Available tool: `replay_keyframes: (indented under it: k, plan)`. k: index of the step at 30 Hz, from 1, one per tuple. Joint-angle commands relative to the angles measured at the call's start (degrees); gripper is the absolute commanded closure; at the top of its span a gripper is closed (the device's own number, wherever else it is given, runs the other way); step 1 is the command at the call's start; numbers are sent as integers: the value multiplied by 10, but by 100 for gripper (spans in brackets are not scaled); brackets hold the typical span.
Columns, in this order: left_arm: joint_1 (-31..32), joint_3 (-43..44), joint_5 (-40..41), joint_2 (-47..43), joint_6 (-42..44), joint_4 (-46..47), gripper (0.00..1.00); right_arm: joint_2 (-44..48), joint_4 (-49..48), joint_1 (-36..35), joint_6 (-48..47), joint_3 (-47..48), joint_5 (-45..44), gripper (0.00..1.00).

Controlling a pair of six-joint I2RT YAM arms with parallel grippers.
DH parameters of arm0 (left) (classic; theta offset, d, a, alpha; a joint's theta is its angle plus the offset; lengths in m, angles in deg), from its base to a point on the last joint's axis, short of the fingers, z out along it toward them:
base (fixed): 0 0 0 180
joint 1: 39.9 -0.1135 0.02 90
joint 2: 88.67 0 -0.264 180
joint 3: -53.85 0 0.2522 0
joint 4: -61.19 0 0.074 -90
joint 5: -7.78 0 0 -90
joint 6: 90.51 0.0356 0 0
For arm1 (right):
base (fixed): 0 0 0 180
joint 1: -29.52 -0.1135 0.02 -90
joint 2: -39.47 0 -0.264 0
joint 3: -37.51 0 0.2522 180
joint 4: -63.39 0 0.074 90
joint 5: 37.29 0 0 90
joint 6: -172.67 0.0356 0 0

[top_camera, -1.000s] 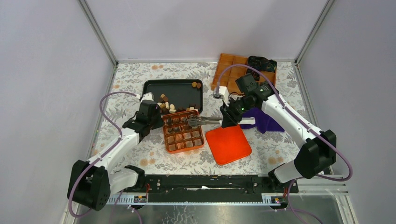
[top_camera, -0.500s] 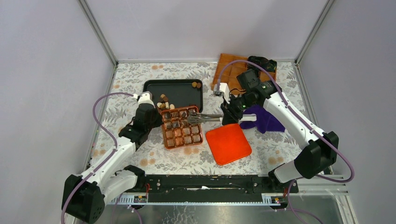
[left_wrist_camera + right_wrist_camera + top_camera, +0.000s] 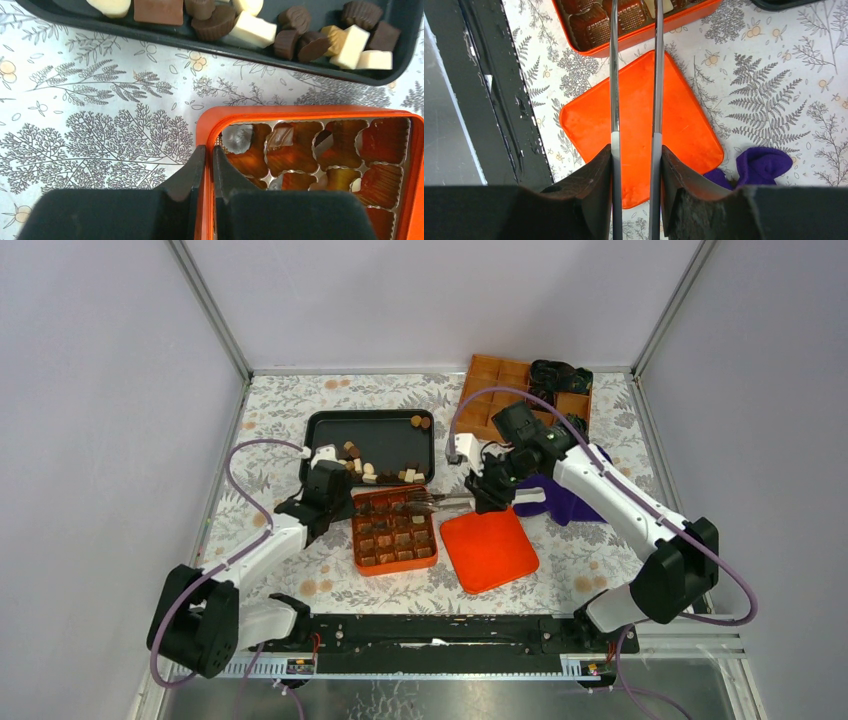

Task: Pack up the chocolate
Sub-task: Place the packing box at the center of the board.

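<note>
Shifted since a second ago, the orange chocolate box (image 3: 300, 112) now lies squarer to the desk's (image 3: 100, 100) near edge; left jaws clench its wall at the far-left corner; right jaws grasp metal tongs (image 3: 614, 75), tips over the box's far row; chocolates (image 3: 250, 30) sit in box cells and loose in the black tray (image 3: 150, 30) behind; orange lid (image 3: 684, 130) lies just right.

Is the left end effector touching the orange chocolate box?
Touching. The left wrist view shows the left end effector closed on the orange box, with one finger outside its wall and one inside.
</note>
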Motion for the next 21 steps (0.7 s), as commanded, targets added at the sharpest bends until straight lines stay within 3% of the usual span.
replay_keyframes:
  k: [1, 12, 21]
  plan:
    - [2, 27, -7, 19, -23, 15, 100, -2, -30, -24, -18, -7, -30, 89]
    - [1, 30, -8, 31, -30, 8, 98, 1, -28, -51, -30, -41, -45, 89]
    - [1, 29, -10, 13, -39, -2, 82, 4, -34, -56, -30, -61, -58, 87]
